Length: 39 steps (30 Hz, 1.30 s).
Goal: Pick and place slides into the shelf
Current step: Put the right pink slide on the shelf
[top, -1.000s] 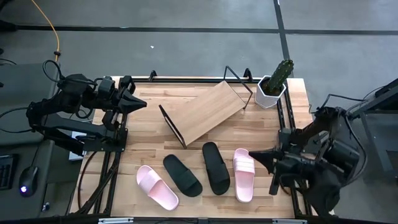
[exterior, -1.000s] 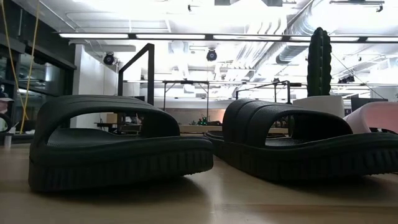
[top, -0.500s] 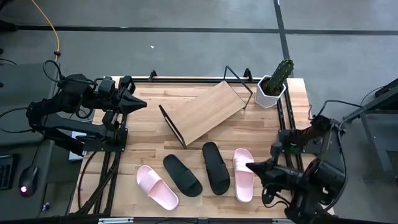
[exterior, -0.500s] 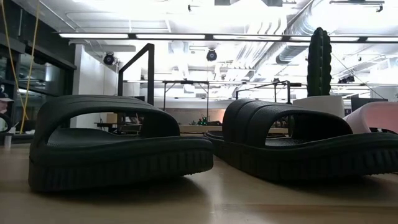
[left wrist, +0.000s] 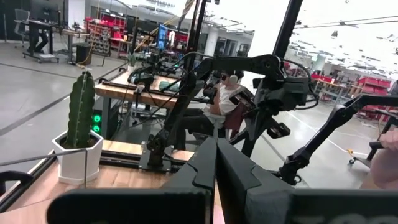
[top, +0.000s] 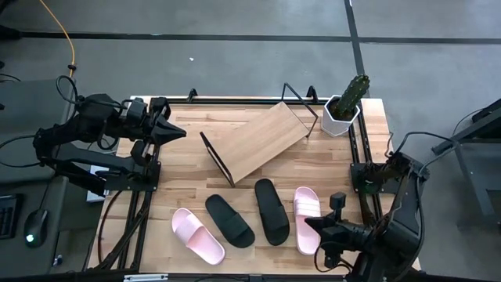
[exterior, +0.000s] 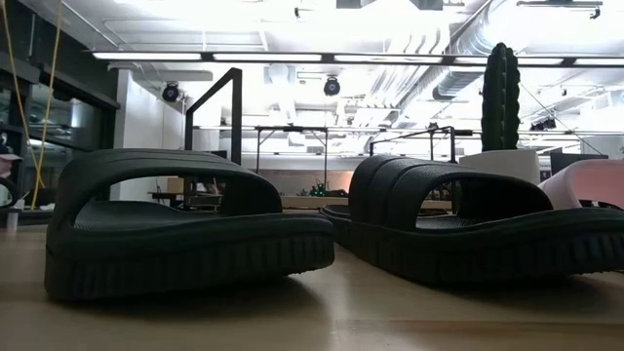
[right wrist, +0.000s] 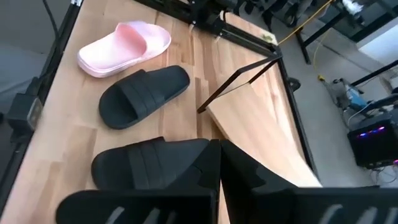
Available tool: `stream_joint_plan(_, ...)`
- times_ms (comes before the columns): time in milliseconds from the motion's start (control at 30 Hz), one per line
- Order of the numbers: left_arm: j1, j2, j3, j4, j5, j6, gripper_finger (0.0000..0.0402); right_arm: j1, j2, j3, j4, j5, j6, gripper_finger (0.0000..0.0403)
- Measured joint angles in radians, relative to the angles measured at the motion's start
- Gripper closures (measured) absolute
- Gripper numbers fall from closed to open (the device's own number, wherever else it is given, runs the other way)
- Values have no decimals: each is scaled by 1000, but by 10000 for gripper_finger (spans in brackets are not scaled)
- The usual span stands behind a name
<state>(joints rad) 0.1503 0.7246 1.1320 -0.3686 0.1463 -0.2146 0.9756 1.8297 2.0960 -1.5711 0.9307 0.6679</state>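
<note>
In the high view, several slides lie in a row near the table's near edge: a pink slide [top: 198, 235], two black slides [top: 229, 221] [top: 272, 210] and a second pink slide [top: 307, 210]. All rest sole-down. The shelf [top: 258, 141], a slanted wood board on a black wire frame, stands behind them. My right gripper [top: 309, 225] is shut and hangs above the middle of the right pink slide. Its wrist view shows the shut gripper [right wrist: 217, 180] over a black slide [right wrist: 149, 165]. My left gripper [top: 178, 131] is shut and waits at the far left.
A cactus in a white pot [top: 344, 110] stands at the far right corner, just right of the shelf. Black rails run along both sides of the table. The low view shows the two black slides [exterior: 185, 224] [exterior: 468, 224] close up. People sit in the room beyond the table.
My right arm has swung toward the table's near edge. Its gripper has moved left and nearer, from beside the right pink slide to above that slide's middle. The slides and the shelf have stayed in place.
</note>
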Motion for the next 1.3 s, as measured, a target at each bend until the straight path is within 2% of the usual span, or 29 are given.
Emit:
stream_joint_plan(233,0,0,0,-35,0,0,401,0,5,0,0,-84,74,403)
stream_joint_plan(533,0,0,0,-76,0,0,401,-25,63,0,0,-277,144,403)
stream_joint_plan(867,0,0,0,-77,0,0,401,-24,169,-1,0,-309,188,403)
stream_joint_plan(1300,0,0,0,-87,0,0,401,-19,294,-1,0,-409,275,403)
